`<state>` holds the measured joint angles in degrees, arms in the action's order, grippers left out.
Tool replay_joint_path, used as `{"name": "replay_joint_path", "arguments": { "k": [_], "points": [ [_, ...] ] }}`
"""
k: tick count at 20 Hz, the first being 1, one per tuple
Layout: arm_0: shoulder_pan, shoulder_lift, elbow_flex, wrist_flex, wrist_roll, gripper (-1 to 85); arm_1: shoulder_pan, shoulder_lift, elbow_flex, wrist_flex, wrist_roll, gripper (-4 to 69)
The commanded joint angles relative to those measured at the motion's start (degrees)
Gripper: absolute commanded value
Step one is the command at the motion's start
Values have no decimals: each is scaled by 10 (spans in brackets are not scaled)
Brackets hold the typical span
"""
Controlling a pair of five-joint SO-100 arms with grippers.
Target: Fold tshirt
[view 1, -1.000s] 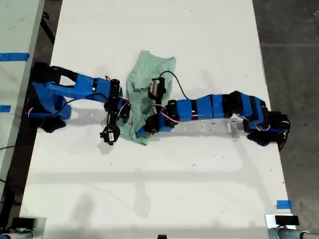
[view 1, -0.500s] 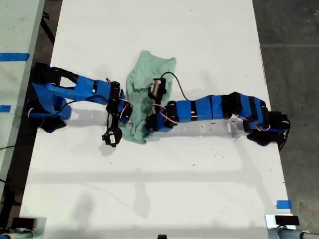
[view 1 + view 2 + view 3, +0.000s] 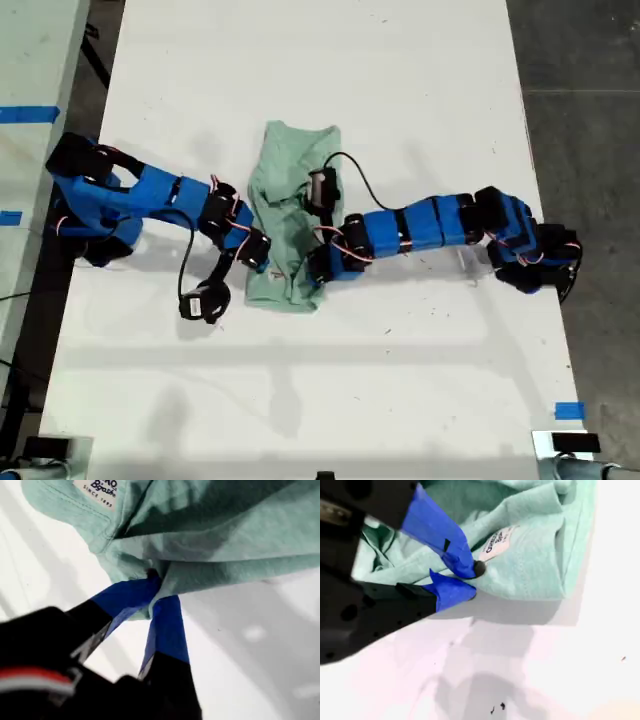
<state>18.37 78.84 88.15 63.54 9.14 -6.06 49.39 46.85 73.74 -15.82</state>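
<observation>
- Both grippers clamped on the tshirt (image 3: 285, 215), which lies bunched mid-table (image 3: 400, 380) between the arms.
- my first gripper (image 3: 156, 587): jaws pinched shut on a cloth edge.
- my second gripper (image 3: 465, 582): tips closed on a fold just beside the neck label (image 3: 499, 541).

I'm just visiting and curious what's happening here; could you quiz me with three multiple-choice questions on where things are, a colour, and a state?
1. Where does the tshirt lie in the exterior view?
A. between the two arms
B. on the floor
C. at the table's near edge

2. Its colour?
A. red
B. pale mint green
C. black

3. My first tool is:
A. wide open, away from the cloth
B. shut on cloth
C. out of view

Answers: A, arms flank it; B, the cloth looks mint; B, the first wrist view shows blue tips pinching cloth.
</observation>
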Motion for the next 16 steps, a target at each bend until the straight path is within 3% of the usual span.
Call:
{"name": "replay_joint_path", "arguments": {
  "k": [1, 4, 10, 13, 16],
  "points": [
    [35, -4, -91, 25, -7, 0, -28, 71, -8, 19, 4, -10],
    [60, -82, -205, 67, -9, 0, -51, 77, -8, 27, 18, -10],
    [76, -105, -301, 88, -6, 0, -62, 118, -8, 33, 18, -10],
    [60, -44, -311, 146, 11, 0, -31, 171, -8, 62, -18, -10],
    [-7, 25, -301, 214, 65, 0, 40, 230, 7, 96, -76, -10]
  ]
}}
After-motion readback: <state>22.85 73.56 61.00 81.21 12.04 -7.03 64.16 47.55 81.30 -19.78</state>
